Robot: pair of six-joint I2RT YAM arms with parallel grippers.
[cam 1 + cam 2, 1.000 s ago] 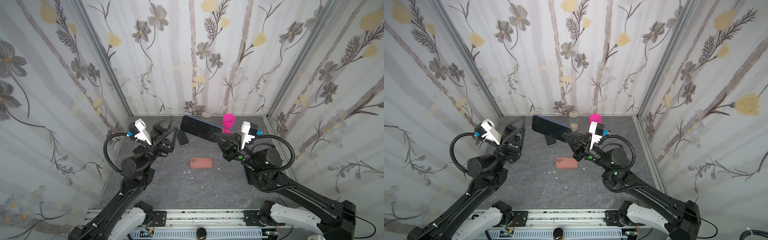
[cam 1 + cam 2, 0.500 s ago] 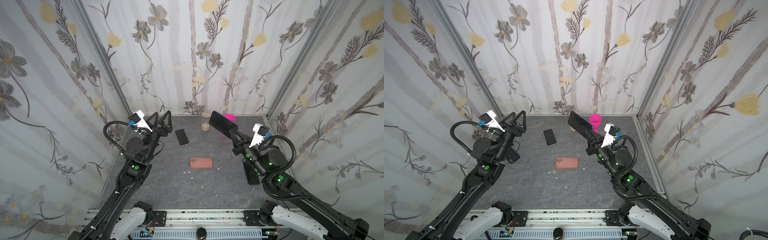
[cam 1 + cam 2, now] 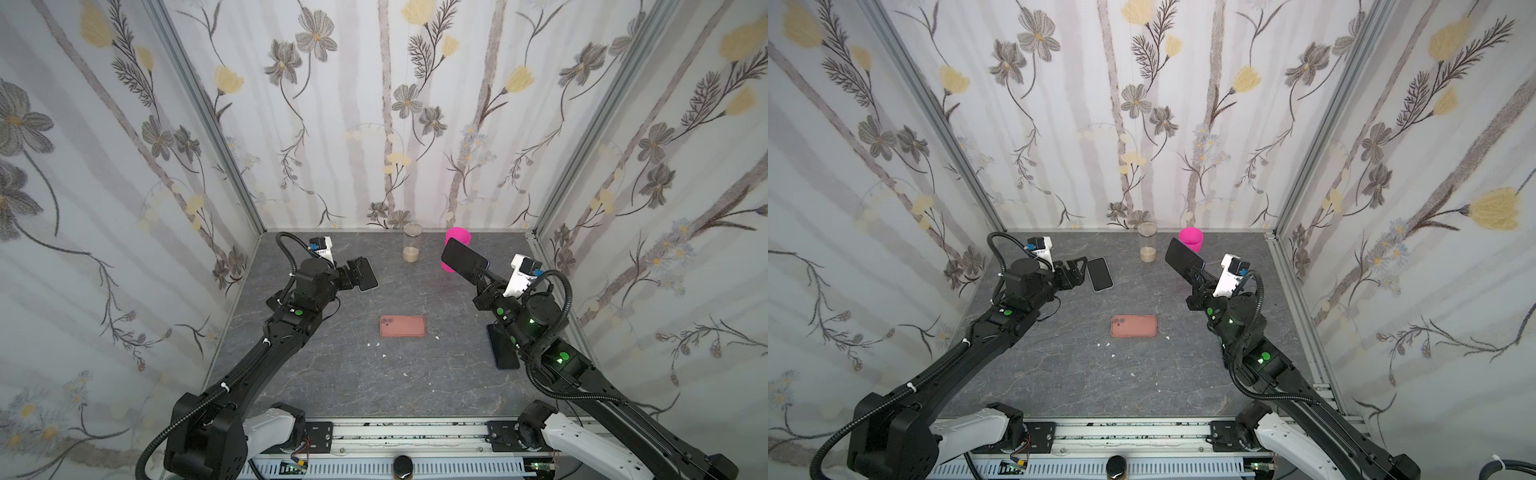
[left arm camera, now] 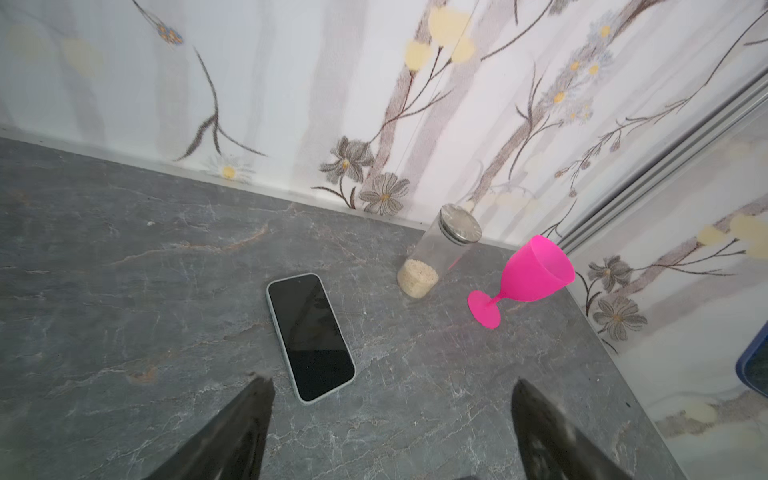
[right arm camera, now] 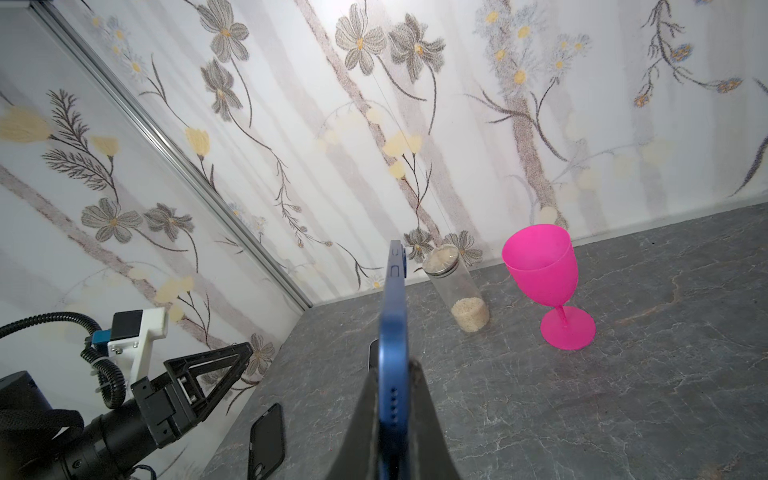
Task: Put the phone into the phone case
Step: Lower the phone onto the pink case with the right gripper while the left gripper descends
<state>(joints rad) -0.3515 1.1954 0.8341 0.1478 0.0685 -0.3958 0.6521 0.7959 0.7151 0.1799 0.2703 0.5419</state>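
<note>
Right gripper (image 5: 394,370) pinches the slim blue slab phone (image 5: 394,299) flatwise at its end; it looks stiff, likely slippery. Left gripper (image 4: 390,382) gapes empty.

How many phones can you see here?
2. A blue phone clamped in the right gripper, in the air; a dark-screened phone lying flat by the left gripper. Half hidden under each arm, dark flat items may be phones or cases.
</note>
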